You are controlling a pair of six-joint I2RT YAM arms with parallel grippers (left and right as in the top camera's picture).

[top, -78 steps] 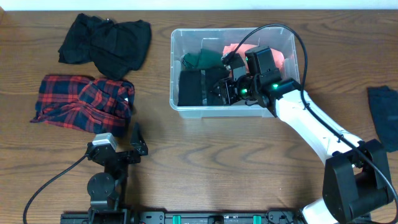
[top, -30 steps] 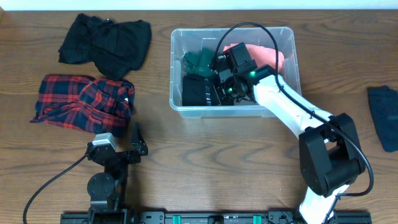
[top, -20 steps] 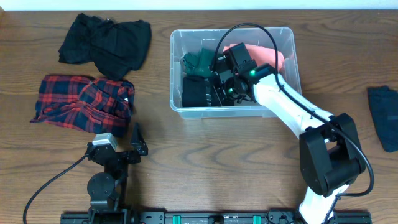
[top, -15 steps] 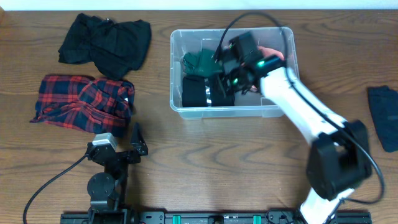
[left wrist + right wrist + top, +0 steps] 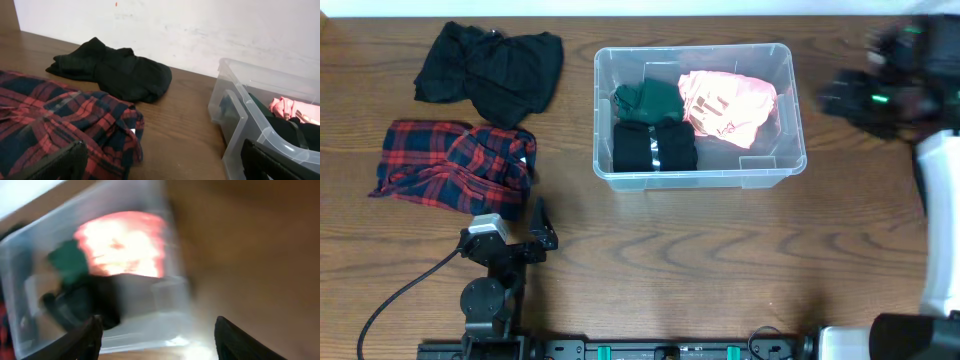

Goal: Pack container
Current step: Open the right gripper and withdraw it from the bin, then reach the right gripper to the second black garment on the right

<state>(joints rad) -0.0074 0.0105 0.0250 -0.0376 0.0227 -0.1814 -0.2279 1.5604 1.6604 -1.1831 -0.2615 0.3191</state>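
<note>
The clear container (image 5: pixel 787 158) stands at the middle back of the table. Inside lie a green garment (image 5: pixel 648 97), a folded black garment (image 5: pixel 654 146) and a pink garment (image 5: pixel 728 102). My right gripper (image 5: pixel 855 95), blurred with motion, hangs to the right of the container, outside it. In the right wrist view the right gripper (image 5: pixel 160 340) is open with nothing between its fingers, and the container (image 5: pixel 170 305) lies below and ahead. My left gripper (image 5: pixel 538 228) rests open near the front left; the left wrist view shows this gripper (image 5: pixel 165 170) empty, with the container (image 5: pixel 230 107) to its right.
A crumpled black garment (image 5: pixel 490 65) lies at the back left, seen too in the left wrist view (image 5: pixel 117 72). A red plaid shirt (image 5: pixel 455 165) lies in front of it, close to the left gripper, and fills the left of the left wrist view (image 5: pixel 55 125). A white wall (image 5: pixel 200 25) backs the table.
My right gripper opened over the black garment inside the container, rose out and swung right, past the container's right wall. The left arm has not moved.
</note>
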